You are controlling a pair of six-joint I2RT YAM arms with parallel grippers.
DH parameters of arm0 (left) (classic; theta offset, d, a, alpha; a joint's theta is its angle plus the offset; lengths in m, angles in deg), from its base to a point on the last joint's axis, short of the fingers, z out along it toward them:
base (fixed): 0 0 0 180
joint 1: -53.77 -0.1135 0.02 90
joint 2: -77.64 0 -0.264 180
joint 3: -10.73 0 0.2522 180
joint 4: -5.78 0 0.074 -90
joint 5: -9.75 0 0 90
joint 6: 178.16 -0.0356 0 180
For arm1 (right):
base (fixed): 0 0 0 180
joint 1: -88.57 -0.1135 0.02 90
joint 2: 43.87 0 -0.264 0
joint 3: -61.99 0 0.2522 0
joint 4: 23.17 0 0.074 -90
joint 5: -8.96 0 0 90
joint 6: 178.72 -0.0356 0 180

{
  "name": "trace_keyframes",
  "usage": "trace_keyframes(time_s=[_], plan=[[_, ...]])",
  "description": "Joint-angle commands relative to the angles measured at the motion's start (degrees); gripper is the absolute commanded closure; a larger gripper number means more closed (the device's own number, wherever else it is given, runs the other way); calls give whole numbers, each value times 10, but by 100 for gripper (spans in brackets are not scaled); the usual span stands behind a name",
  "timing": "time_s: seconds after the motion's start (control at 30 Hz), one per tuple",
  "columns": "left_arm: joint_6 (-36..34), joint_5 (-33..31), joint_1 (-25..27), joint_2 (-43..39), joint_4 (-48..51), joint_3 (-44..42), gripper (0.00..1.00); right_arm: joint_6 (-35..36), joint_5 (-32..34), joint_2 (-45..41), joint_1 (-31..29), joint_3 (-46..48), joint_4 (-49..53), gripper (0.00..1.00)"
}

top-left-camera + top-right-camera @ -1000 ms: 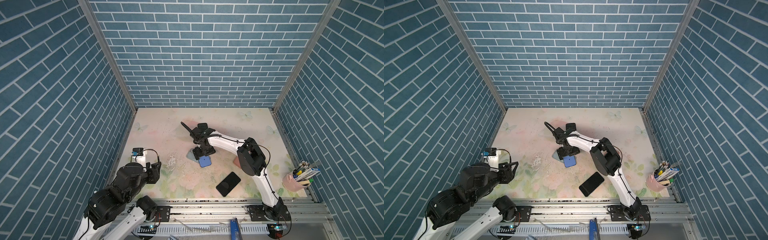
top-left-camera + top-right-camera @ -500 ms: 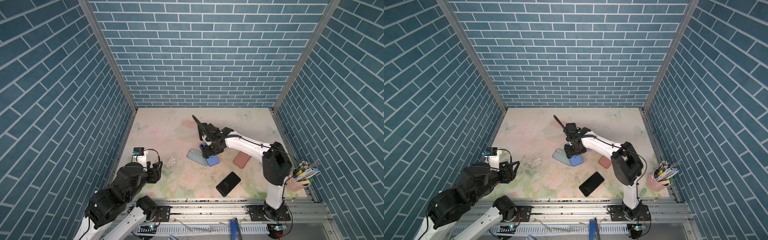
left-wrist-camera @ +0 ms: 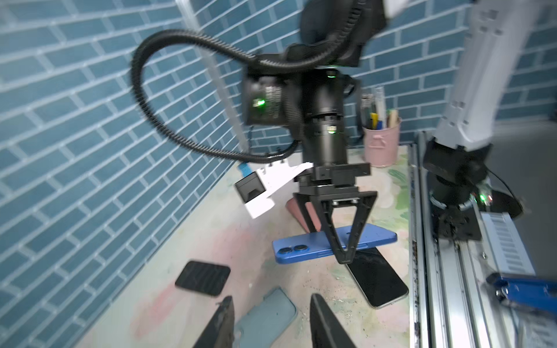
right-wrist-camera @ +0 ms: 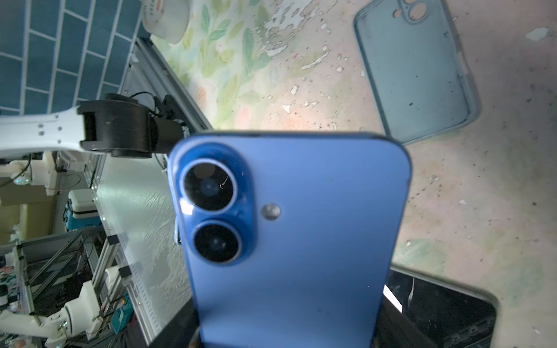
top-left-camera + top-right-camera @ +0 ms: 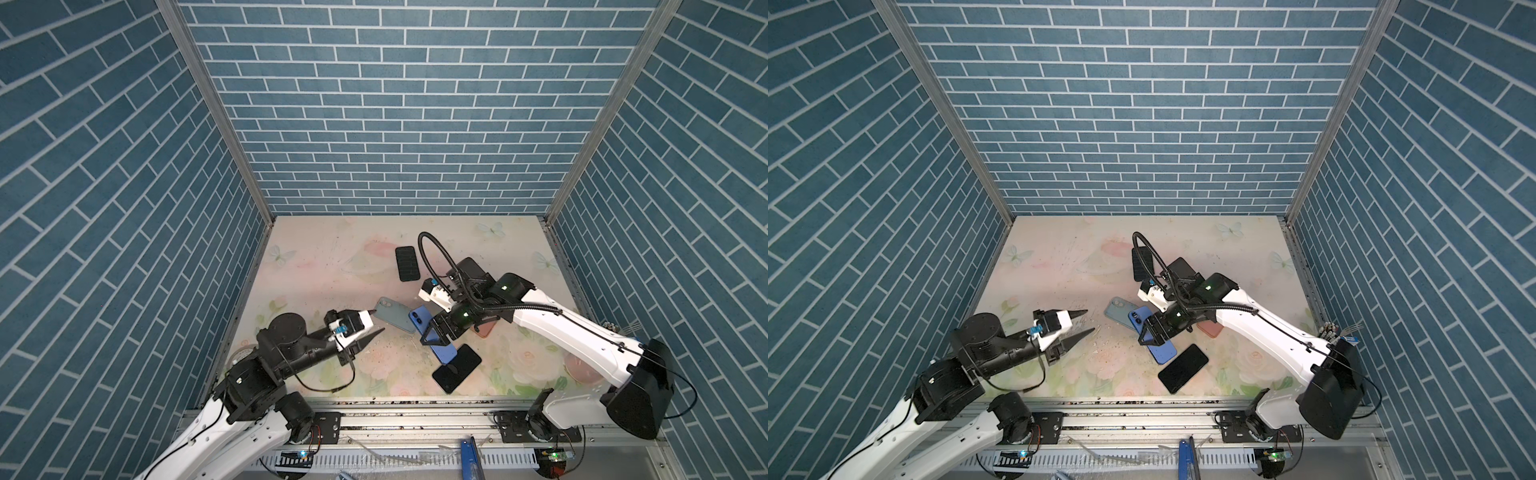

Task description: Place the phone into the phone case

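- My right end effector [image 3: 345, 259] is clamped on the blue phone [image 4: 301, 241], fingers pinching its long edges about mid-length
- Phone is held roughly level, back and twin lenses facing up, clear of the tabletop [image 5: 332, 266]; about midway between the left and right edges, somewhat nearer the front edge
- Its far end overhangs a black phone [image 5: 457, 370] lying screen up near the front edge
- Grey-blue phone case [image 5: 394, 316] lies flat, hollow side up, near the blue phone's lens end, on the side toward the left edge; phone is not yet in it
- My left end effector [image 5: 1090, 320]: jaws apart, gripping nothing, tips aimed at the case's cutout end, a gap short of it
- Pink case [image 5: 1210, 328] is partly hidden under my right arm
- Ribbed black case [image 5: 406, 264] lies farther toward the back edge
- Pink cup [image 3: 381, 144] of pens stands at the front right corner
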Motion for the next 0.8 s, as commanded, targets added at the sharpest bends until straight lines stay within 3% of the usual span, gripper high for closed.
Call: trace_keyframes(time_s=[0.0, 0.1, 0.2, 0.77], plan=[[-241, -29, 74, 41, -65, -9, 56, 34, -45, -33, -12, -8, 44, 39], [-303, -87, 135, 100, -55, 8, 56, 37, -49, -37, -20, -17, 62, 38], [-319, -115, 165, 135, -64, 14, 54, 46, -53, -30, -25, -29, 74, 39], [-343, -180, 172, 185, 31, 54, 52, 43, -53, 11, -60, -82, 85, 39]])
